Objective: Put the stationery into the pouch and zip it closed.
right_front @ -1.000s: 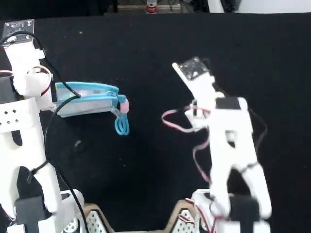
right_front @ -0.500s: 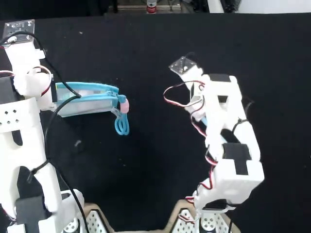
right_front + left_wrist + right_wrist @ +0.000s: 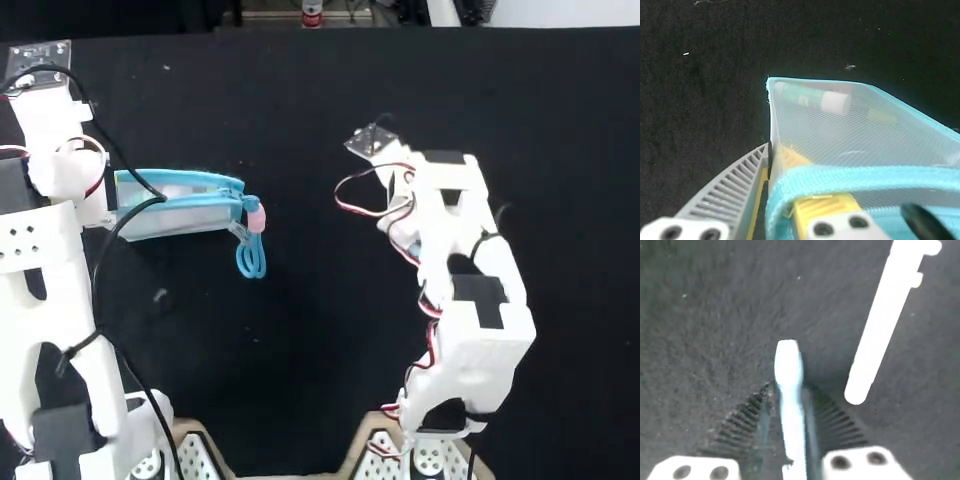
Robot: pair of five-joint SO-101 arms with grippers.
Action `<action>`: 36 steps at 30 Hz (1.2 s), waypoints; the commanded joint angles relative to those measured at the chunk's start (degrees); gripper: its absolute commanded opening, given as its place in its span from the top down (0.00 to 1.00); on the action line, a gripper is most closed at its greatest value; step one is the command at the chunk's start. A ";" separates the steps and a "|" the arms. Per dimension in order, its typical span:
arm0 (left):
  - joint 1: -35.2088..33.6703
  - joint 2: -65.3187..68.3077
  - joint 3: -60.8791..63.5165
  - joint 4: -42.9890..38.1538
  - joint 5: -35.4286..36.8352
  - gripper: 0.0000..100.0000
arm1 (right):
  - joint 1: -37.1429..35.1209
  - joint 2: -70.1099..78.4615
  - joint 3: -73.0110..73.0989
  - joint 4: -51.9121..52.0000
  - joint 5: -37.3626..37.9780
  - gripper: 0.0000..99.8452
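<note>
Right wrist view: right pincer (image 3: 790,390) closes on a pen (image 3: 788,360); left wrist view: left pincer (image 3: 777,156) clamps the pouch (image 3: 850,132).

Pouch (image 3: 180,205) left, pen (image 3: 788,367) in right pincer (image 3: 790,389)

**Inspector A:** Work surface?

**Inspector B:** A matte black cloth (image 3: 300,340) covers the table (image 3: 560,120) from edge to edge. It carries a few pale specks of lint (image 3: 850,67).

**Inspector A:** Beyond the far edge?

**Inspector B:** A narrow strip of room. There is a wood-coloured ledge (image 3: 270,17) with a small red-and-white object (image 3: 312,14) on it, and a pale surface (image 3: 560,10) to one side.

**Inspector A:** Lighting?

**Inspector B:** Even and soft across the cloth.
</note>
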State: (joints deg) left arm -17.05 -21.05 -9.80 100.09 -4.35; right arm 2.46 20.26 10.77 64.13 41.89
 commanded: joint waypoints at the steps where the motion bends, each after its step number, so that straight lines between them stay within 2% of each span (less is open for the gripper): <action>1: -0.40 -0.35 -3.03 0.18 -0.53 0.97 | -0.79 -5.85 -2.33 3.43 -4.84 0.99; 5: -0.40 -0.35 -3.03 0.18 -0.53 0.97 | -4.40 -14.81 2.68 6.68 -9.05 0.99; 8: -0.40 -0.35 -3.03 0.18 -0.53 0.97 | -7.91 -18.33 9.71 4.04 -11.08 0.99; 12: -0.40 -0.35 -3.03 0.18 -0.53 0.97 | -9.58 -15.96 15.69 -1.93 -11.34 0.95; 16: -0.40 -0.35 -3.03 0.18 -0.53 0.97 | -9.14 -11.82 14.99 -3.52 -11.34 0.88; 24: -0.40 -0.44 -3.12 0.18 -0.53 0.97 | -10.81 -10.77 13.67 -4.22 -11.43 0.90; 30: -0.40 -0.62 -3.12 0.18 -0.53 0.97 | -10.81 -10.86 20.18 -12.04 -11.08 0.90; 32: -0.40 -0.70 -3.12 0.26 -0.53 0.97 | -10.81 -13.41 21.49 -12.04 -10.99 0.92; 34: -0.40 -0.70 -3.12 0.26 -0.53 0.97 | -10.73 -17.54 23.43 -12.04 -10.99 0.99; 36: -0.40 -0.70 -3.03 0.26 -0.53 0.97 | -10.64 -23.60 25.71 -10.64 -10.99 0.98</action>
State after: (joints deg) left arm -17.05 -21.05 -9.80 100.09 -4.35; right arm -7.56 4.53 34.42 52.79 30.99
